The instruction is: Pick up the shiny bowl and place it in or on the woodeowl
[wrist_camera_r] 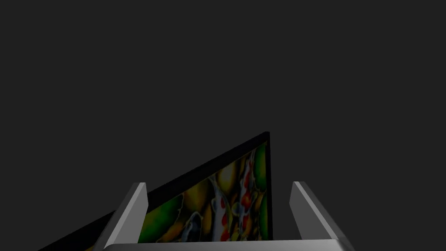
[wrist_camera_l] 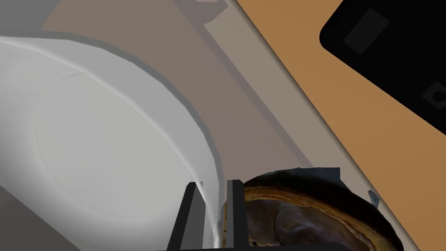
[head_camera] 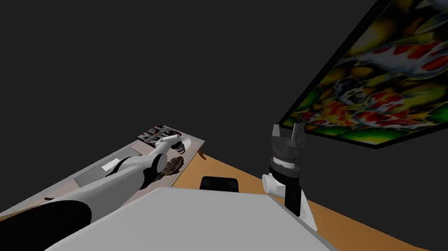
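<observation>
In left claw (wrist_camera_l: 212, 188), white bowl (wrist_camera_l: 109, 144) beside brown bowl (wrist_camera_l: 305, 213)

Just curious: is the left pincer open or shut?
Shut: the left pincer clamps the rim of the white bowl between its fingers.

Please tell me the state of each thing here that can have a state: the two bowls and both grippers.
pale bowl: held by its rim, beside the brown bowl.
brown bowl: on the table, pale bowl not yet in it.
left gripper: jaws shut on the pale bowl's rim.
right gripper: jaws open, empty, raised.
</observation>
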### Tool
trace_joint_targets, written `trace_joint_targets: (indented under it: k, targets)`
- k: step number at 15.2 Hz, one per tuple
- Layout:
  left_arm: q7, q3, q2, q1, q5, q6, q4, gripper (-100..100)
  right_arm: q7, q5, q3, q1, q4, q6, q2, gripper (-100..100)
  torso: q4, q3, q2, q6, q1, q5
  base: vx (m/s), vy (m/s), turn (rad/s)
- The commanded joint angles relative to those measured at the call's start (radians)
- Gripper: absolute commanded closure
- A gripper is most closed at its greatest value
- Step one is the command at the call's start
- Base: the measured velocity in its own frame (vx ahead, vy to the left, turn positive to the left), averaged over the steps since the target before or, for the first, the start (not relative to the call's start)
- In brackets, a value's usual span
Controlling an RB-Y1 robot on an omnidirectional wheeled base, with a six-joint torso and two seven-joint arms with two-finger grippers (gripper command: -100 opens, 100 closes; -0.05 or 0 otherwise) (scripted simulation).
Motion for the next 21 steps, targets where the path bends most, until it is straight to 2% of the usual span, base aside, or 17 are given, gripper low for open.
trace_joint_targets:
  k: [1, 5, 9, 14, 20, 21]
  targets:
    - [0.003, 0.002, -0.002, 0.008, 0.001, 0.023, -0.032, 100, 0.000, 0.000, 0.000, 0.000, 0.000, 0.000, 0.000, 0, 0.000, 0.000, 0.000, 0.000, 0.000, 0.000, -0.111, 0.034, -0.001]
    - [-0.011, 0.012, 0.033, -0.025, 0.016, 0.089, -0.071, 100, 0.000, 0.000, 0.000, 0.000, 0.000, 0.000, 0.000, 0, 0.000, -0.001, -0.003, 0.000, 0.000, -0.001, -0.124, 0.032, -0.007]
    - [-0.016, 0.011, 0.069, -0.045, 0.025, 0.153, -0.105, 100, 0.000, 0.000, 0.000, 0.000, 0.000, 0.000, 0.000, 0, 0.001, 0.002, 0.003, -0.001, -0.001, -0.001, -0.198, 0.022, -0.011]
    - [0.010, -0.010, 0.105, -0.032, 0.019, 0.224, -0.118, 100, 0.000, 0.000, 0.000, 0.000, 0.000, 0.000, 0.000, 0, 0.000, 0.001, 0.001, -0.003, -0.005, -0.002, -0.147, -0.023, 0.036]
    - [0.042, -0.034, 0.135, -0.013, 0.011, 0.287, -0.122, 100, 0.000, 0.000, 0.000, 0.000, 0.000, 0.000, 0.000, 0, -0.002, -0.005, -0.008, -0.002, -0.007, -0.003, -0.055, -0.024, 0.034]
    - [0.035, -0.026, 0.124, -0.006, 0.015, 0.277, -0.149, 100, 0.000, 0.000, 0.000, 0.000, 0.000, 0.000, 0.000, 0, -0.002, -0.004, -0.007, -0.003, -0.007, -0.003, -0.043, -0.022, 0.038]
